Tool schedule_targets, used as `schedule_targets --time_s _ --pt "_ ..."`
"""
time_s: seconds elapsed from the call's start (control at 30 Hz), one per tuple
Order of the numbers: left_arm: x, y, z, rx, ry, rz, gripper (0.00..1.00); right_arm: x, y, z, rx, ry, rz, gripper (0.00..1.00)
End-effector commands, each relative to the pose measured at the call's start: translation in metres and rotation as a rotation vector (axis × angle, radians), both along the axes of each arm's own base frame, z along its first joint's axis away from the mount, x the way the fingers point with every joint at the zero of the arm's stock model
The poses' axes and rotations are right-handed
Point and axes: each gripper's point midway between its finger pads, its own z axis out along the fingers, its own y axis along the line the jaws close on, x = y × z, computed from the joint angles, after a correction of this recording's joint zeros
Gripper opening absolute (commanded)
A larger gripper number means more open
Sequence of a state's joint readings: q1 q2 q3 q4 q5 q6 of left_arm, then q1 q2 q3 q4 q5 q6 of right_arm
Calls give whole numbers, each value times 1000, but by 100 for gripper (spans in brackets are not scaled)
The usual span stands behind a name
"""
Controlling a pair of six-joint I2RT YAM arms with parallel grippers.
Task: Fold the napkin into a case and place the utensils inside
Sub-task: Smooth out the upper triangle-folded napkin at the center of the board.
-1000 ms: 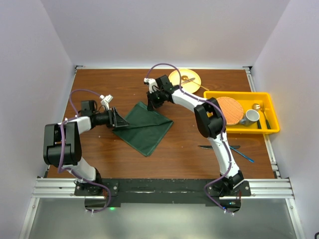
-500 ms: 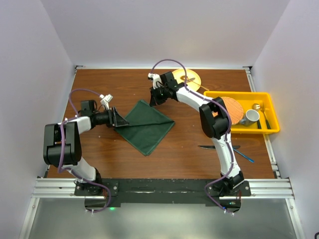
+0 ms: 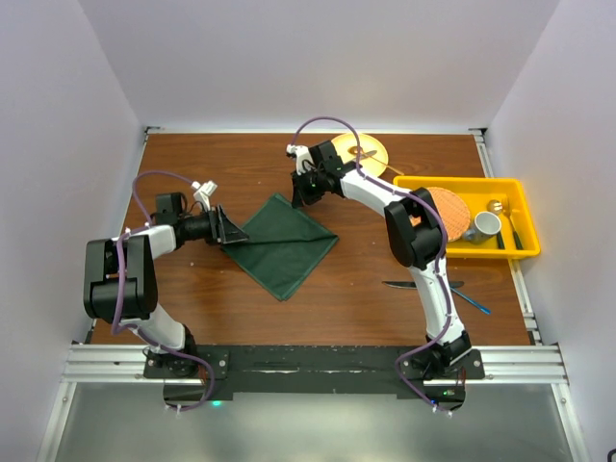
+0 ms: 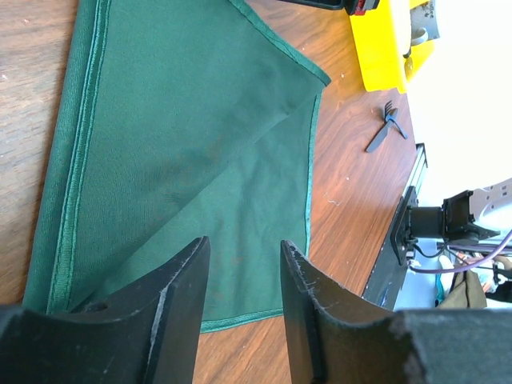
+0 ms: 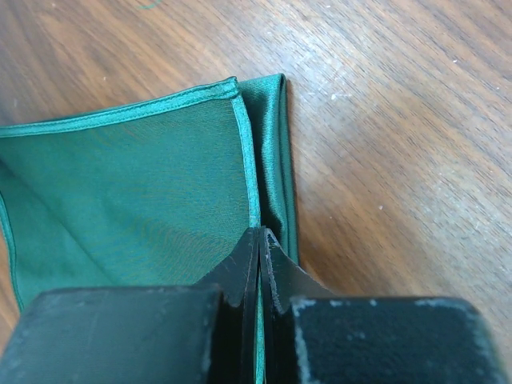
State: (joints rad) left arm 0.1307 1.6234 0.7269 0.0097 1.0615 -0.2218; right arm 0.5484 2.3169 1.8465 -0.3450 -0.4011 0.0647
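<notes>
A dark green napkin (image 3: 284,245), folded over on itself, lies as a diamond at the middle of the wooden table (image 3: 192,298). The left gripper (image 3: 228,231) reaches in low at the cloth's left corner, its fingers (image 4: 180,296) spread apart, with the hemmed edge visible in the gap between them. The right gripper (image 3: 300,195), fingers (image 5: 240,268) pressed tightly together, hangs just above the napkin's far corner, where two hems meet. Well apart, toward the near right, a table knife (image 3: 397,285) and blue fork (image 3: 472,301) lie by the right arm, in front of a yellow bin (image 3: 525,207).
</notes>
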Motion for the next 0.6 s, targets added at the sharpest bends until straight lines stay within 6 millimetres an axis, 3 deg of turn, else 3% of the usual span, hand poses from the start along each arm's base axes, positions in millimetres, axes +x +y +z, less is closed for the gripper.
schedule_targets --time_s 0.0,0.37,0.57 --pt "13 3 13 -5 -64 6 44 12 -5 17 -11 -74 -14 0" --pt "21 -7 12 0 -70 0 32 13 -6 3 -26 -67 -16 0" --pt "27 -11 1 -2 -41 10 28 14 -8 -1 -36 -68 -18 0"
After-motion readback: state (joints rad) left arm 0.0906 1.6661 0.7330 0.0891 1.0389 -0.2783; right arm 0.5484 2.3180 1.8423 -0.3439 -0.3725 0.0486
